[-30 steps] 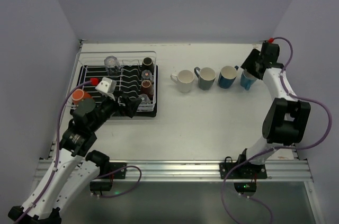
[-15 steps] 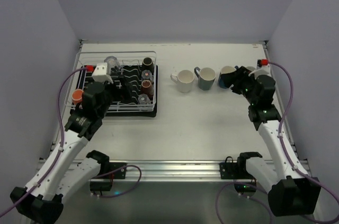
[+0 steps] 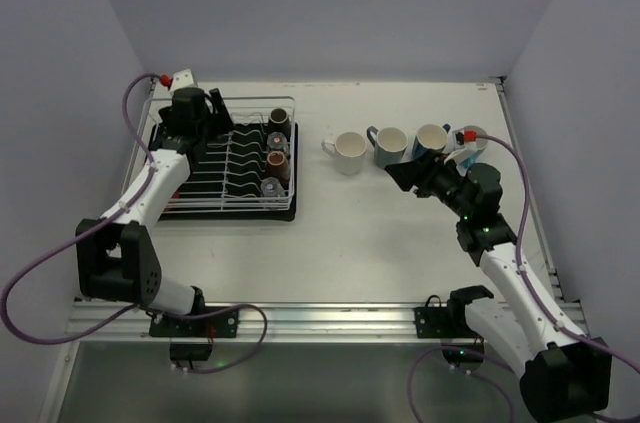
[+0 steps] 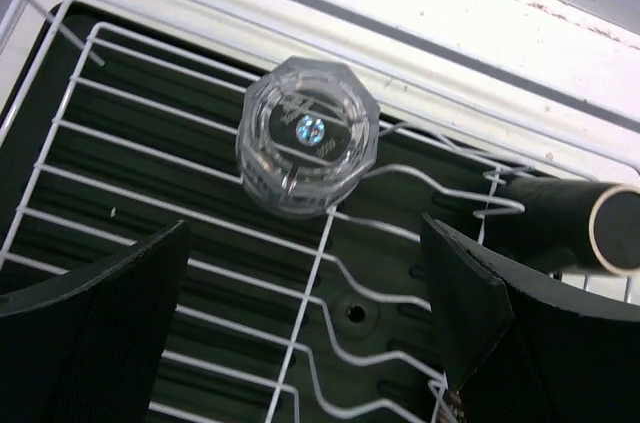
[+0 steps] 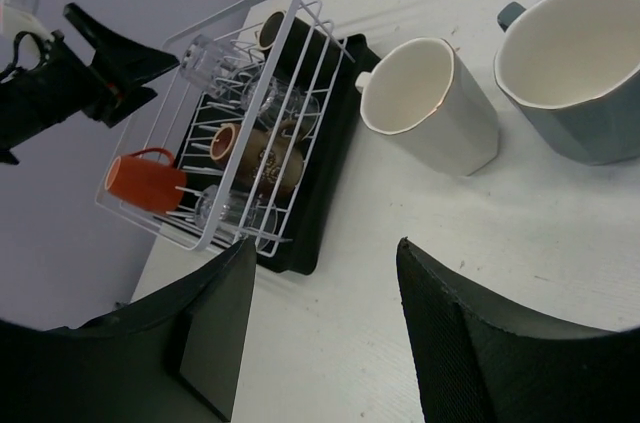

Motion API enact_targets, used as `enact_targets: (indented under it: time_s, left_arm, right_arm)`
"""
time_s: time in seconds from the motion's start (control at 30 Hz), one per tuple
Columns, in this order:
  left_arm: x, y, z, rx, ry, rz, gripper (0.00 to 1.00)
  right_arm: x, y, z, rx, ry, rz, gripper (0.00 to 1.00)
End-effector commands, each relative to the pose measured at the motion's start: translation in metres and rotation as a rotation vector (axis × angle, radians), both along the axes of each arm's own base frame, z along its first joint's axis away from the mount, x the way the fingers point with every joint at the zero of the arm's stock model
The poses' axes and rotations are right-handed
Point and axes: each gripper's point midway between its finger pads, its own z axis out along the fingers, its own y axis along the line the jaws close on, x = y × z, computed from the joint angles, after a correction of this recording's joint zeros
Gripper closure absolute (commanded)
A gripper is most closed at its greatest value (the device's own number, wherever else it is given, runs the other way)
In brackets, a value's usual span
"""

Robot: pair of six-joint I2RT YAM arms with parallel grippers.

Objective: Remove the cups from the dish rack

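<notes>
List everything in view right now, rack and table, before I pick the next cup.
Dish rack: one, white wire on black tray, table's left.
Brown cups: two, dark brown, rack's right row.
Glass tumblers: at least two, clear, in rack; one below the left fingers.
Orange mug: one, rack's near left corner.
Cream mug, grey mug, dark blue mug, light blue mug: one each, in a row right of rack; the last partly hidden.
Table: one, white.
Left fingers: black, open, over rack.
Right fingers: black, open, empty, near the mugs.
</notes>
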Motion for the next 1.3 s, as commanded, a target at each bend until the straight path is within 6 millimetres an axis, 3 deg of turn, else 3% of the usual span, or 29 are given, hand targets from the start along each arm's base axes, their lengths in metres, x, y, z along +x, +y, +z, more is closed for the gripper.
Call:
enact_targets:
  time_s: [0.0,0.07,0.1,0.3,0.4,0.5,0.53,0.57,0.67,0.7,0.77,0.8,0.87,0.93,0.97,1.0,1.1,1.13,1.17,1.2,1.23,1.27]
  left_arm:
    - [0.036,-0.001,0.035,0.008,-0.118,-0.022,0.02]
    - [0.048,0.0,0.022,0.021,-0.096,-0.04,0.02]
    - [0.053,0.003,0.006,0.028,-0.057,-0.036,0.02]
    - [0.074,0.021,-0.026,0.089,0.026,-0.004,0.05]
    - [0.08,0.027,-0.032,0.104,0.038,0.005,0.09]
    - [0.085,0.026,-0.033,0.107,0.033,-0.007,0.24]
    - [0.084,0.027,-0.032,0.106,0.034,0.004,0.31]
    - [0.082,0.028,-0.032,0.105,0.035,0.008,0.48]
    - [0.071,0.028,-0.018,0.091,0.007,0.022,0.66]
    - [0.065,0.029,0.002,0.085,-0.033,0.026,0.68]
    - [0.051,0.026,0.012,0.058,-0.057,0.023,0.71]
    - [0.04,0.024,0.04,0.041,-0.116,0.02,0.71]
    - [0.024,0.01,0.05,-0.016,-0.15,-0.045,0.72]
    - [-0.007,-0.011,0.094,-0.104,-0.278,-0.138,0.74]
    - [-0.01,-0.02,0.08,-0.142,-0.247,-0.176,0.76]
    - [-0.03,-0.042,0.092,-0.222,-0.3,-0.274,0.76]
    - [-0.066,-0.073,0.106,-0.347,-0.397,-0.427,0.78]
    - [-0.081,-0.093,0.11,-0.442,-0.402,-0.521,0.78]
    - [-0.095,-0.104,0.128,-0.478,-0.469,-0.586,0.78]
    - [-0.109,-0.12,0.114,-0.573,-0.43,-0.641,0.78]
    - [-0.119,-0.129,0.118,-0.607,-0.453,-0.685,0.78]
    - [-0.134,-0.143,0.135,-0.633,-0.524,-0.763,0.78]
  right_arm:
    - [-0.005,0.012,0.024,0.04,-0.086,0.067,0.39]
    - [-0.007,0.015,0.024,0.04,-0.086,0.082,0.39]
    - [-0.008,0.016,0.025,0.041,-0.089,0.087,0.39]
    - [-0.011,0.021,0.026,0.03,-0.09,0.105,0.39]
    - [-0.01,0.02,0.026,0.024,-0.09,0.098,0.39]
    - [-0.01,0.023,0.023,0.021,-0.079,0.107,0.39]
    - [-0.009,0.023,0.024,0.021,-0.078,0.109,0.39]
    - [-0.01,0.025,0.025,0.021,-0.078,0.113,0.39]
    - [-0.012,0.029,0.03,0.024,-0.086,0.124,0.39]
    - [-0.011,0.031,0.031,0.024,-0.084,0.127,0.39]
    - [-0.016,0.042,0.038,0.033,-0.09,0.163,0.37]
    - [-0.017,0.046,0.04,0.041,-0.088,0.176,0.36]
    - [-0.024,0.063,0.046,0.053,-0.092,0.236,0.31]
    - [-0.033,0.08,0.056,0.078,-0.109,0.31,0.26]
    - [-0.037,0.086,0.059,0.091,-0.116,0.339,0.26]
    - [-0.041,0.092,0.062,0.108,-0.119,0.369,0.22]
    - [-0.053,0.113,0.072,0.132,-0.152,0.468,0.18]
    - [-0.059,0.121,0.078,0.138,-0.169,0.502,0.18]
    - [-0.06,0.128,0.079,0.141,-0.179,0.527,0.17]
    - [-0.062,0.132,0.081,0.145,-0.187,0.545,0.17]
    - [-0.065,0.139,0.086,0.154,-0.199,0.572,0.17]
    - [-0.064,0.145,0.086,0.16,-0.205,0.589,0.17]
